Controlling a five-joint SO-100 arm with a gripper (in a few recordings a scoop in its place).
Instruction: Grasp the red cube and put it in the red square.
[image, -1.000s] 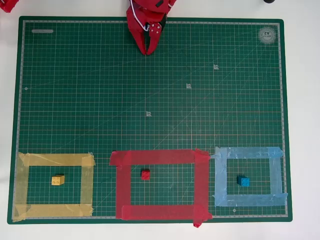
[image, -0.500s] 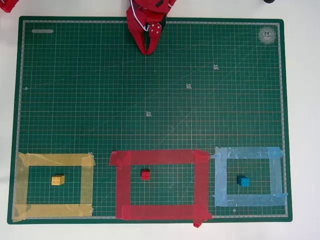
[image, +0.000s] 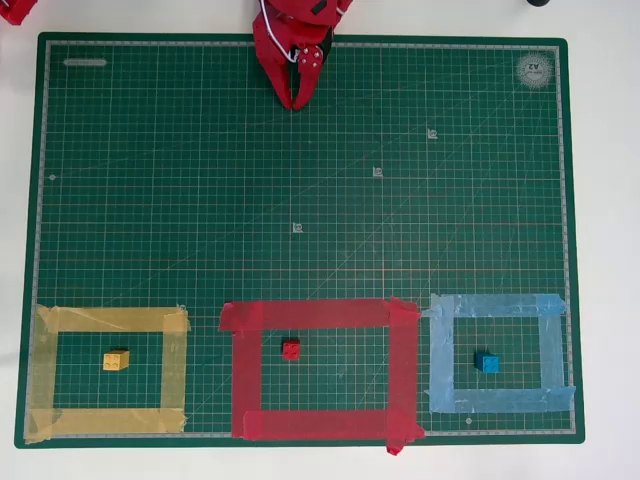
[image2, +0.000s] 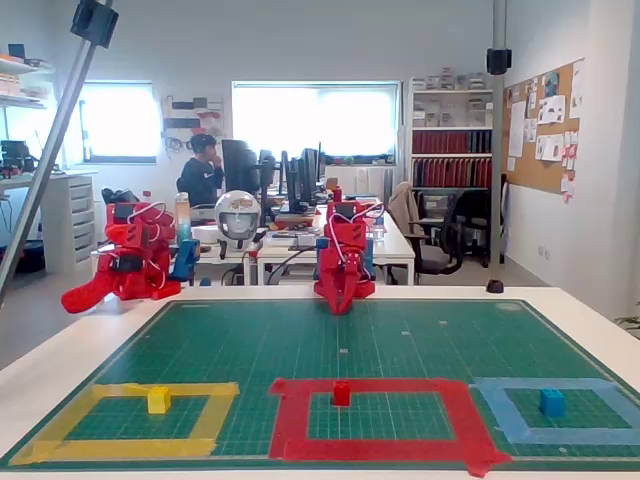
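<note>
The red cube (image: 290, 349) (image2: 341, 393) sits on the green mat inside the red square (image: 318, 312) (image2: 375, 386), a little left of its middle. My red gripper (image: 297, 102) (image2: 340, 307) rests at the mat's far edge, folded back, fingers together and holding nothing. A long stretch of mat separates it from the cube.
A yellow cube (image: 115, 360) (image2: 158, 400) lies inside the yellow tape outline (image: 108, 320) on the left. A blue cube (image: 487, 363) (image2: 551, 402) lies inside the light blue tape outline (image: 495, 304) on the right. The green cutting mat (image: 300, 200) covers most of the white table.
</note>
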